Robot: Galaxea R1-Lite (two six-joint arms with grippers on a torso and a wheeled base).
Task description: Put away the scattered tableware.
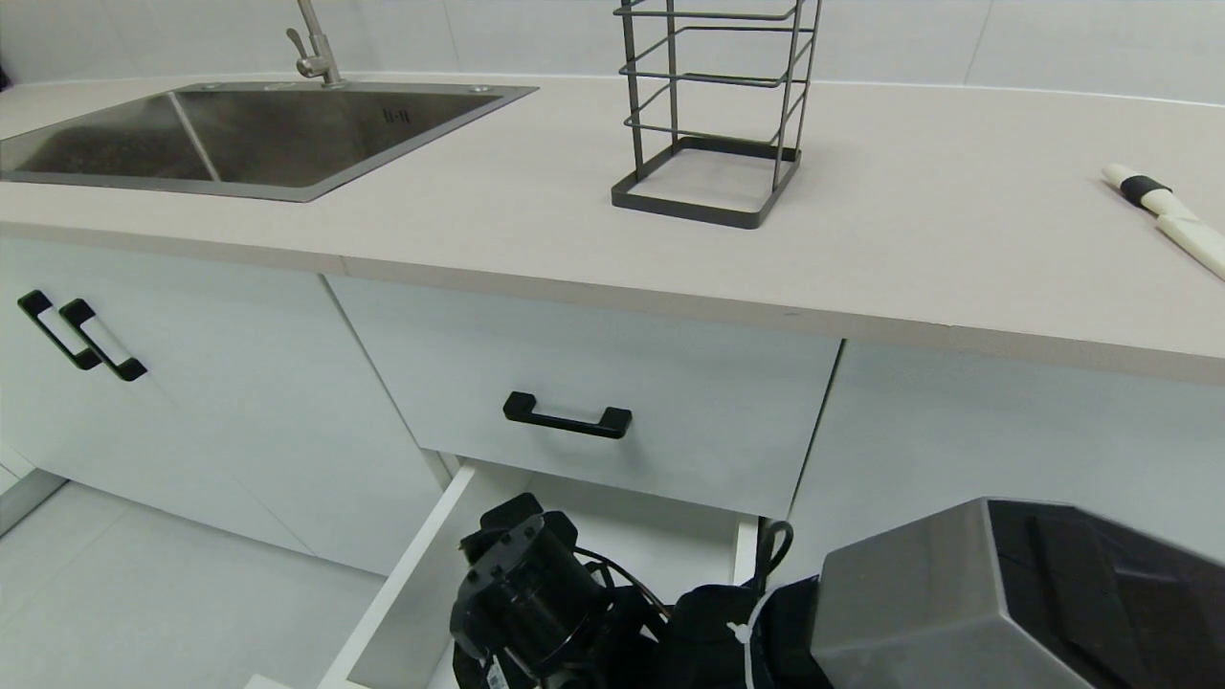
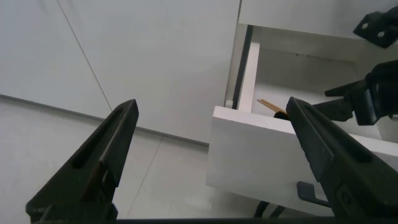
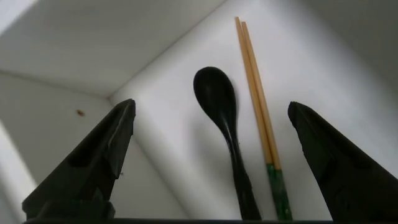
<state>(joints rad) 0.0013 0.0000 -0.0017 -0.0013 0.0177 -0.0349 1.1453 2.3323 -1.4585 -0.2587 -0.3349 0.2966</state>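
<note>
Countertop [image 1: 909, 211], sink [image 1: 287, 144], wire rack [image 1: 681, 211], open drawer [image 1: 660, 541]

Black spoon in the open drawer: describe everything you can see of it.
The black spoon is one glossy dark piece, plastic or lacquer by its look: an oval bowl narrowing into a slim handle. It lies flat on the white drawer floor, beside a pair of wooden chopsticks with green ends, roughly parallel and apart from them. The right gripper hangs open over it, not gripping it.
</note>
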